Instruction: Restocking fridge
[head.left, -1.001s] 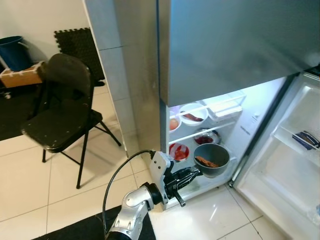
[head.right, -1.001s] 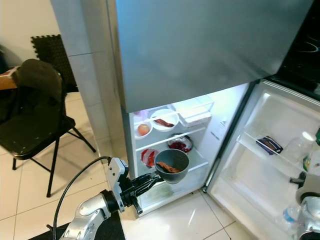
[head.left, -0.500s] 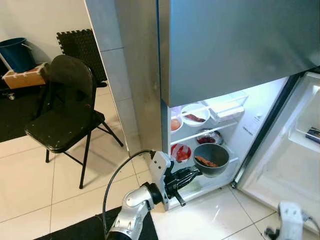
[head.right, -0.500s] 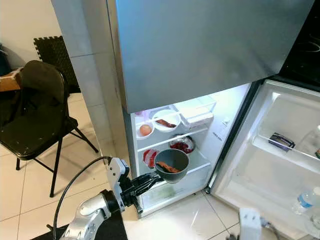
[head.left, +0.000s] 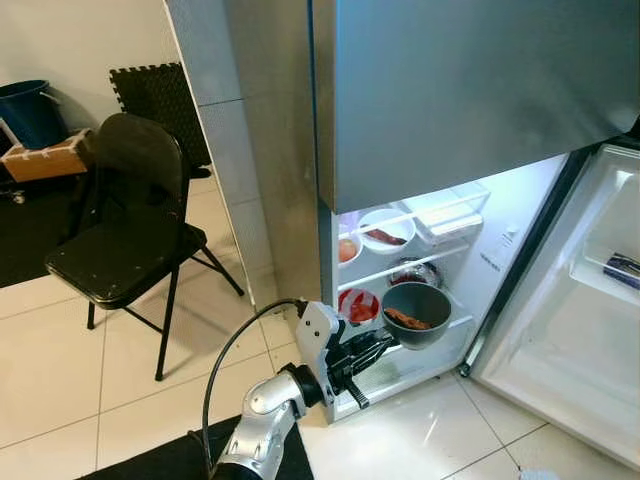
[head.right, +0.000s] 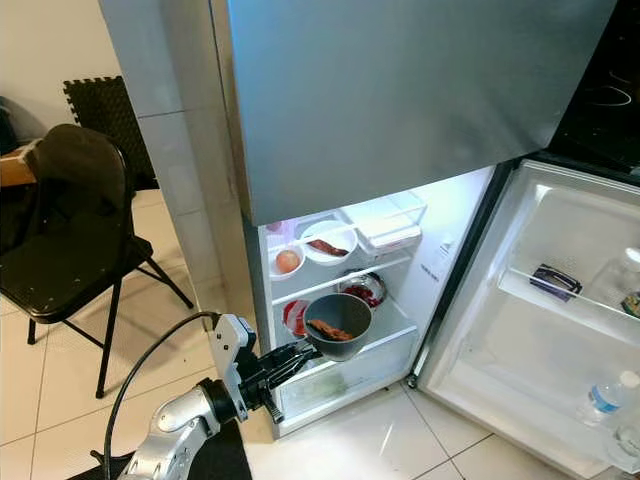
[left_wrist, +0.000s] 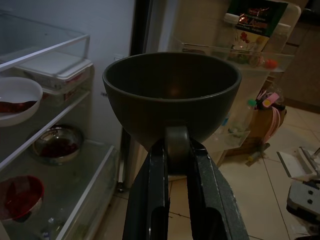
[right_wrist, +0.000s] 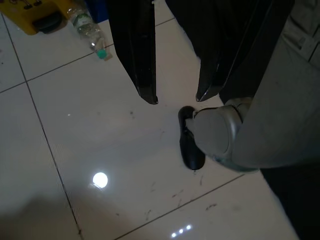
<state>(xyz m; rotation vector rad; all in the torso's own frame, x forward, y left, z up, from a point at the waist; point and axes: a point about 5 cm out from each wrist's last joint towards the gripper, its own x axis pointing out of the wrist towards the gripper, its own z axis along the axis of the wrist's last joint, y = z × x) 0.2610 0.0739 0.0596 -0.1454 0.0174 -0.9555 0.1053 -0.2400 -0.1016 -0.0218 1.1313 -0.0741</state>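
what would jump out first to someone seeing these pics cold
The lit open fridge with its door swung wide stands out first. Right before its lower shelf, the left gripper holds a grey bowl with food in it. A black folding chair stands on the tiles to the left.

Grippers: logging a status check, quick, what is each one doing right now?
Left gripper: closed on the handle of the grey bowl, in front of the open fridge.
Right gripper: open, holding nothing, above the floor.

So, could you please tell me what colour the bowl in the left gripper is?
The bowl is dark grey, clearest in the right eye view.
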